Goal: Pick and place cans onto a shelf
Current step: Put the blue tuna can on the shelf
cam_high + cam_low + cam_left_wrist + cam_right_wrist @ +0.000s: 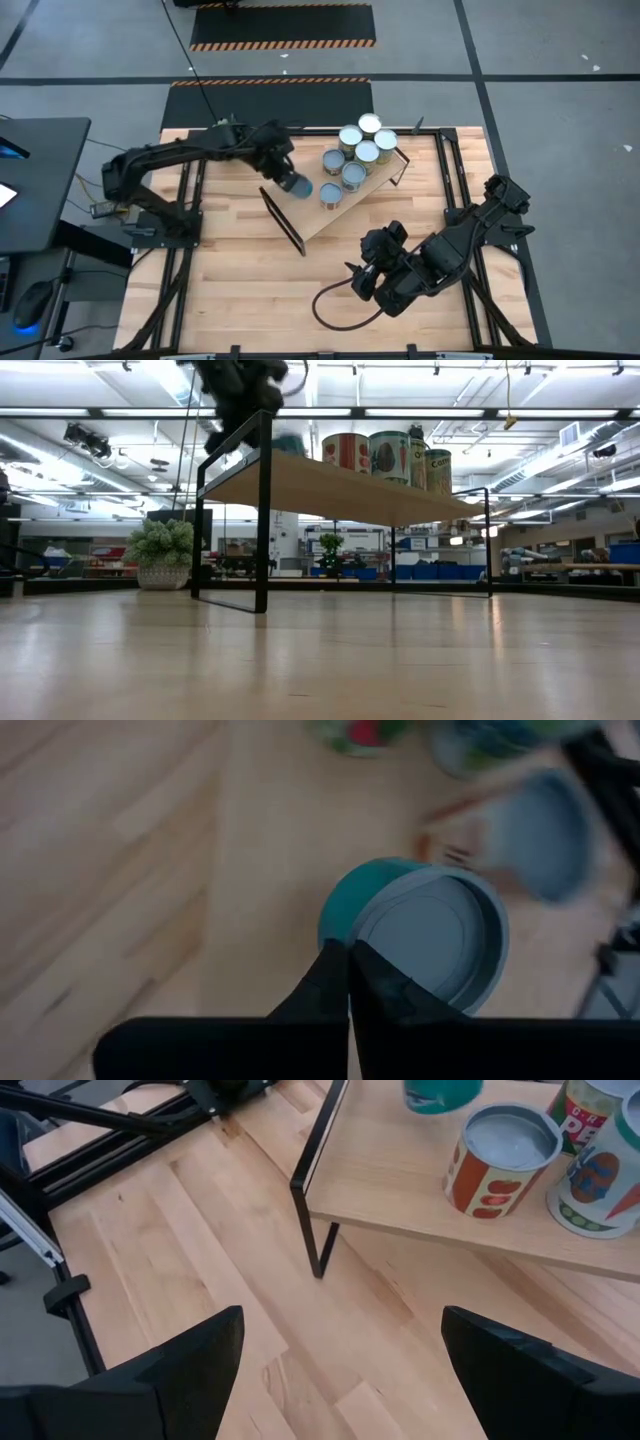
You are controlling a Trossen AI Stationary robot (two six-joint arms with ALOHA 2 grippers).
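My left gripper [348,982] is shut on the rim of a teal can [415,935]; my right gripper [335,1360] is spread, empty, high over the table [200,1260].

High view: the teal can hangs over the shelf [310,225], near seven cans [358,153] standing on it.

Low view: the shelf stands raised on black frames.

Left wrist view: only the thin lip is pinched. The can is probably rigid, smooth and slippery; I judge a body grip safer.

Right wrist view: labels show, hidden from above.
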